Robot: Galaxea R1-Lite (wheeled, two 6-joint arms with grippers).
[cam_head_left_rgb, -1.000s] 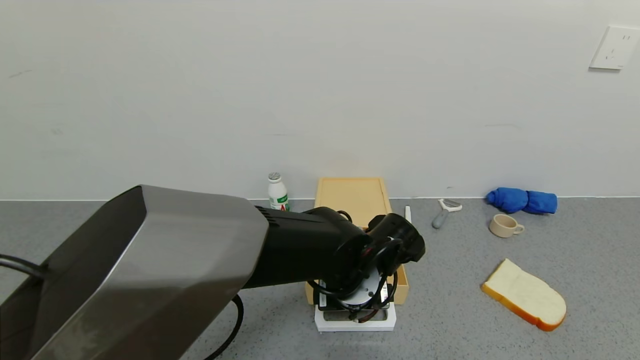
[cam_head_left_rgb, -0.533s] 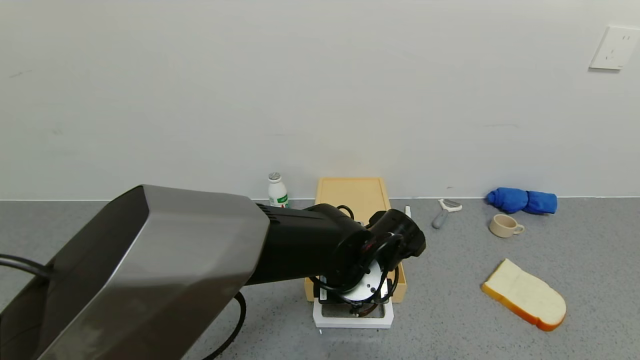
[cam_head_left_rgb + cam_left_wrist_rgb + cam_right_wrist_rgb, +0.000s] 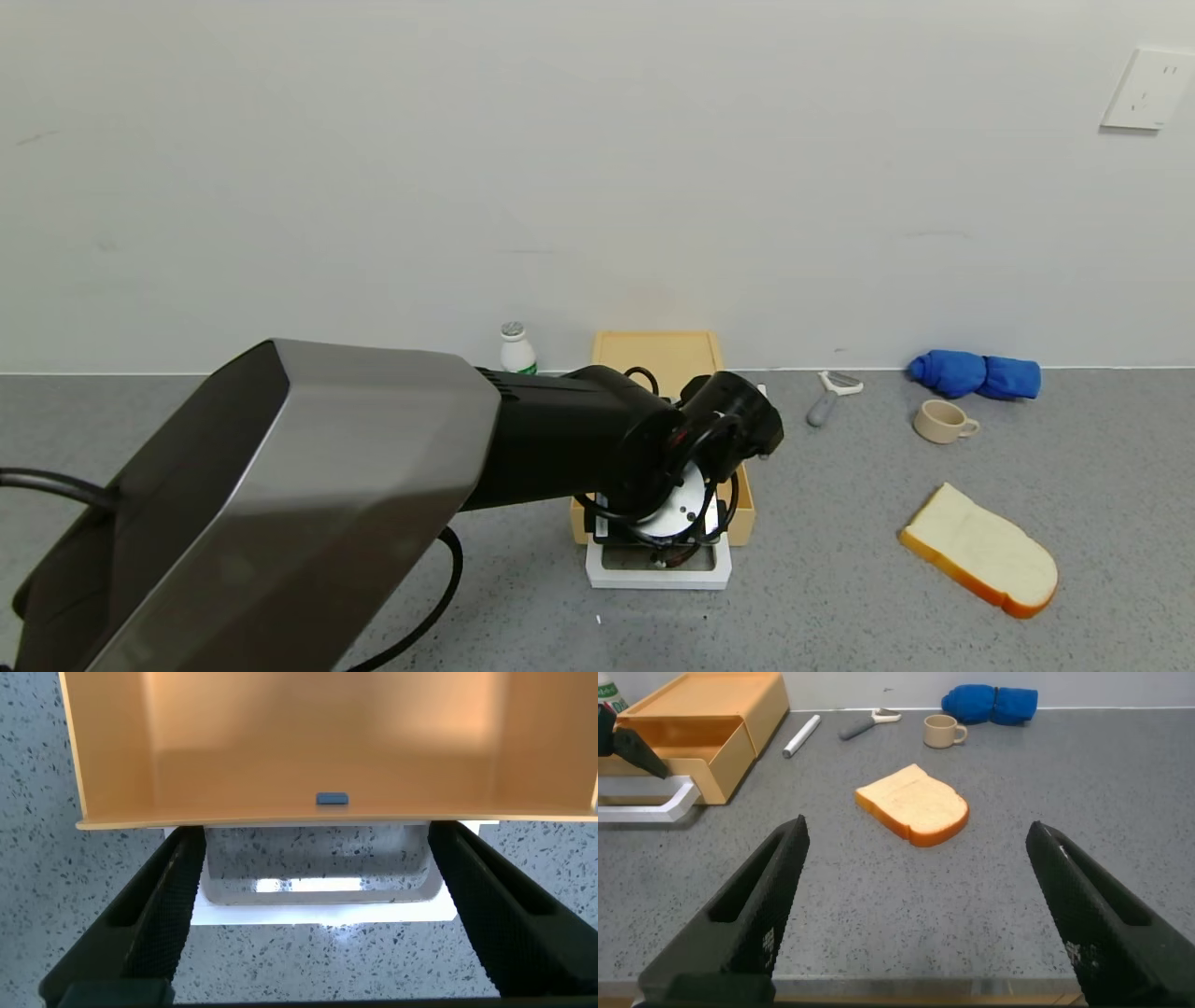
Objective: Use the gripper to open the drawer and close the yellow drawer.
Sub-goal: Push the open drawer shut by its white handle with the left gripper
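Note:
The tan-yellow drawer stands against the back wall, its tray partly slid out toward me. The white loop handle sticks out from the tray's front, above the table. My left gripper hangs over the handle, pointing down, and hides most of the tray. In the left wrist view the open tray and the handle show, with the left gripper open and its fingers on either side of the handle. My right gripper is open and empty, high over the table at the right.
A small white bottle stands left of the drawer. A peeler, a beige cup and a blue cloth lie at the back right. A bread slice lies at the front right.
My left gripper has moved toward the wall, and the handle and tray have slid back with it, so the drawer stands out less.

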